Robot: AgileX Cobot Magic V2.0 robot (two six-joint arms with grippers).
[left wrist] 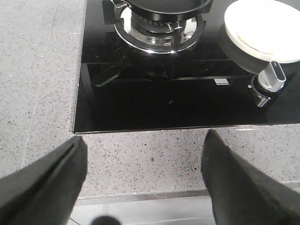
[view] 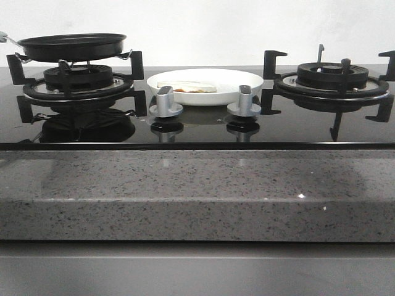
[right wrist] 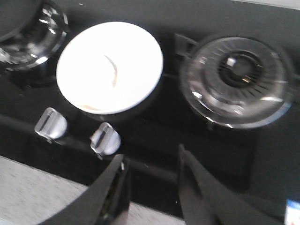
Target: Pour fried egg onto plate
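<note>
The white plate [view: 207, 98] stands on the black glass hob between the two burners. The fried egg [view: 187, 87] lies flat in it, white with an orange yolk edge. The black frying pan [view: 71, 46] rests on the left burner; its inside is hidden. Neither gripper shows in the front view. My left gripper [left wrist: 143, 136] is open and empty over the granite counter in front of the hob, with the plate [left wrist: 272, 18] far off. My right gripper [right wrist: 150, 152] is open and empty above the hob's front edge, near the plate [right wrist: 126, 47], where glare washes out the egg.
Two silver knobs [view: 165, 102] [view: 245, 102] stand in front of the plate. The right burner [view: 331, 80] with its black pan supports is bare. A speckled granite counter [view: 197, 185] runs along the front of the hob.
</note>
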